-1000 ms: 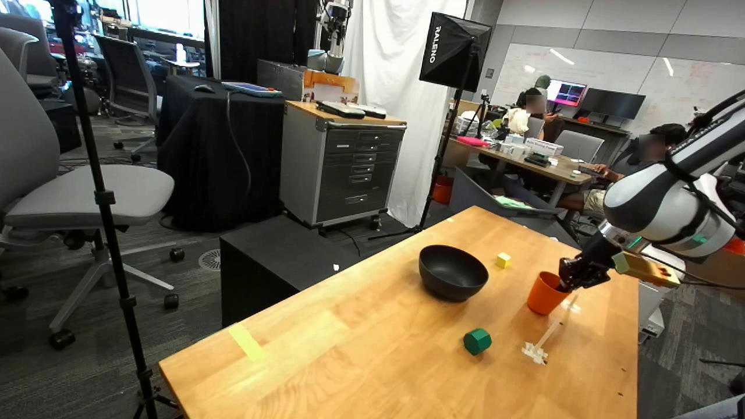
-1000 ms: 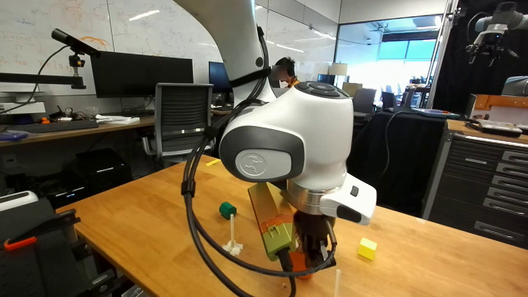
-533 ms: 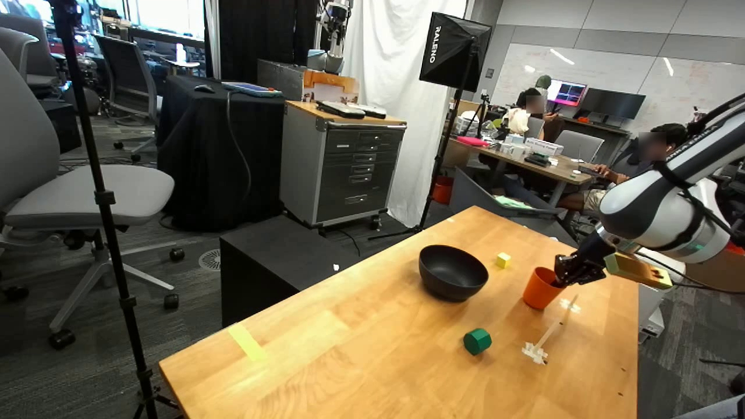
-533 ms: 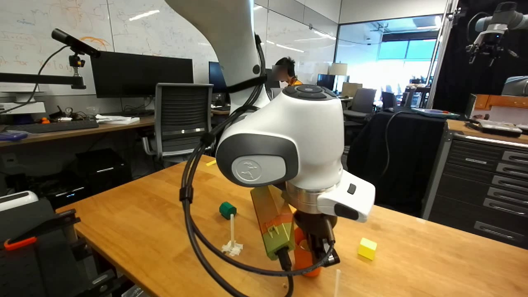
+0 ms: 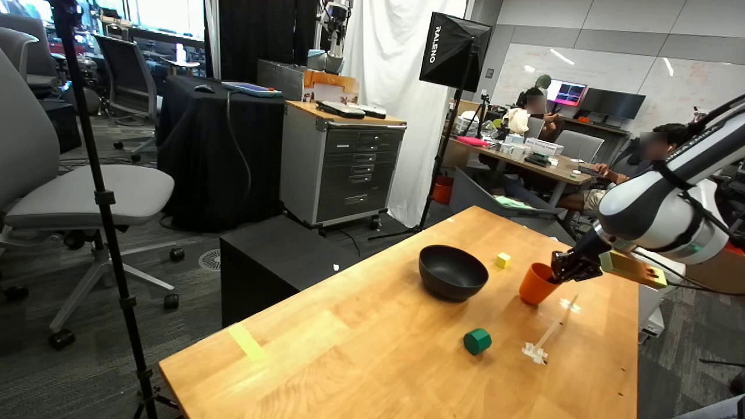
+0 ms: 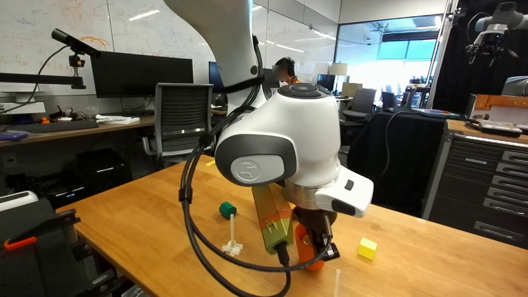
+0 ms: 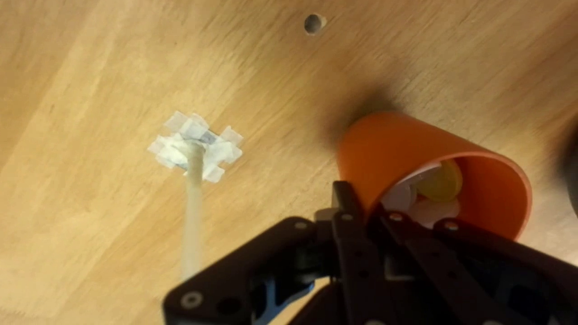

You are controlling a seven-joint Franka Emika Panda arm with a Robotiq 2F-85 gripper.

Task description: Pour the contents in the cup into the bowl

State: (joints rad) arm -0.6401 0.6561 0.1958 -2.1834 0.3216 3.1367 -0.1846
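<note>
In an exterior view I count one black bowl (image 5: 445, 285), one orange cup (image 5: 534, 287), one yellow cube (image 5: 503, 260) and one green block (image 5: 478, 341) about a single wooden table (image 5: 372, 349), plus two thin pale sticks (image 5: 548, 334), each footed in its own patch of white tape (image 5: 534, 352). The cup is apart from the bowl, leaning slightly; whether its base touches the table I can't tell. In an exterior view one white arm (image 6: 288, 128) looms in front, with one yellow-green box (image 6: 272, 222) by its wrist hiding part of the cup; the two sticks, the cube and the block are here too, and there is one person (image 6: 286, 66) at the back. In the wrist view two black fingers (image 7: 345, 197) pinch the cup's wall, one inside and one outside, so the gripper (image 7: 366, 208) has hold of it. Inside the cup I make out the contents (image 7: 442, 180): one yellow piece and at least one whitish one, the rest hard to tell. One stick, one tape patch and one round hole (image 7: 313, 24) lie near.
</note>
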